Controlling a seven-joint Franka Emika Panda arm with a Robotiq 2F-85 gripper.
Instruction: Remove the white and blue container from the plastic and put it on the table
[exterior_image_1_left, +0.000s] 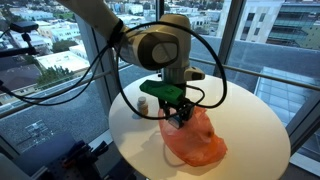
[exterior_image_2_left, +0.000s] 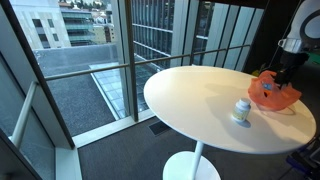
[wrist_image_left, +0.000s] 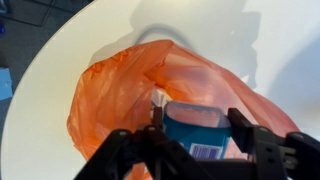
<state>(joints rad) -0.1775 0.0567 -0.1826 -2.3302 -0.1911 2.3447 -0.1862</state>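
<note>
An orange plastic bag (wrist_image_left: 120, 85) lies on the round white table (wrist_image_left: 70, 40). It shows in both exterior views (exterior_image_1_left: 197, 142) (exterior_image_2_left: 273, 94). In the wrist view my gripper (wrist_image_left: 198, 132) is shut on the blue container with a white barcode label (wrist_image_left: 195, 120), one finger on each side. The container sits at the bag's open mouth, just above the plastic. In an exterior view my gripper (exterior_image_1_left: 180, 113) hangs over the bag's far end, and the container is hard to make out there. In an exterior view my gripper (exterior_image_2_left: 281, 72) sits just above the bag.
A small white bottle with a white cap (exterior_image_1_left: 145, 103) stands on the table beside the bag, and shows in both exterior views (exterior_image_2_left: 241, 110). The table edge (exterior_image_2_left: 160, 105) drops to the floor. Glass walls and a railing surround the table.
</note>
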